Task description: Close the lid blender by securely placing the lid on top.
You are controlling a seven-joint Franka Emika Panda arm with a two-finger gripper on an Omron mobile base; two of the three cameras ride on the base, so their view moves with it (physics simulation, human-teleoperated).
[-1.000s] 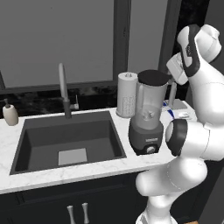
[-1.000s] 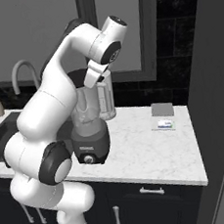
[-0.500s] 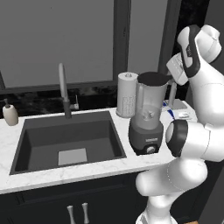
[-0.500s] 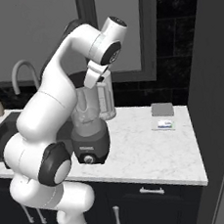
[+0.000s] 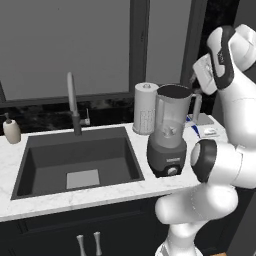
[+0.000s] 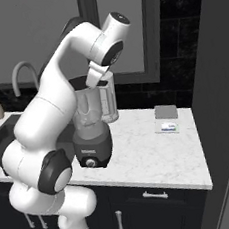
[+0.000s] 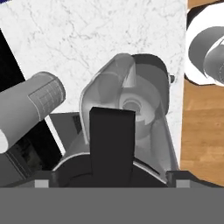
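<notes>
The blender stands on the counter right of the sink, with a dark grey base and a translucent jar. It also shows in the right base view. From the hand view I look straight down into the jar's open top. The black lid sits between my fingers, its tab pointing toward the jar. My gripper is shut on the lid. It hovers at rim height by the jar's right side, at the rim's edge in the right base view.
A white paper-towel roll stands just behind the blender. The sink with its faucet lies to the left, and a soap bottle at far left. A small box and a grey block rest on the counter at right.
The hand with the lid has crept slightly higher and away from the jar's rim. The blender has not moved.
</notes>
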